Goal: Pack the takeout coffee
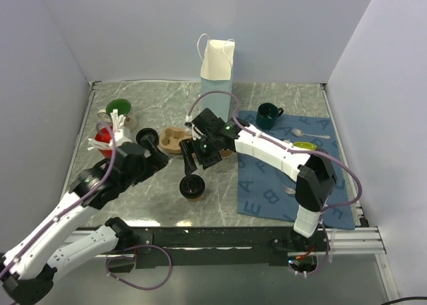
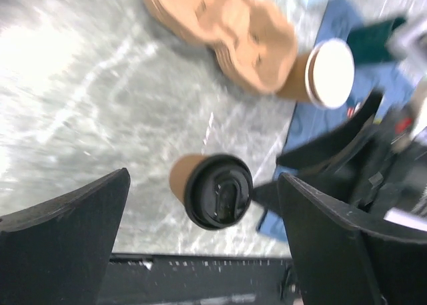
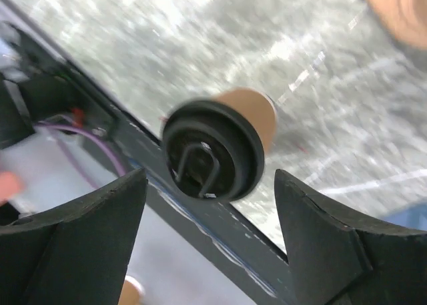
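The takeout coffee [image 1: 192, 186], a tan paper cup with a black lid, stands on the marble table near the front edge. It also shows in the left wrist view [image 2: 215, 189] and in the right wrist view [image 3: 213, 157]. My right gripper [image 1: 198, 159] hovers just above and behind it, open and empty, with the lid between its fingers [image 3: 333, 241] in its wrist view. My left gripper [image 1: 159, 155] is open and empty to the cup's left, and the cup sits ahead of its fingers [image 2: 67, 241].
A brown pulp cup carrier [image 1: 173, 139] lies behind the cup, with an unlidded tan cup [image 2: 328, 71] beside it. A white and blue paper bag [image 1: 217, 65] stands at the back. A green mug [image 1: 268, 115], spoon [image 1: 308, 133] and fork [image 1: 288, 190] lie on the blue mat [image 1: 267, 198]. A red cup [image 1: 103, 139] is at the left.
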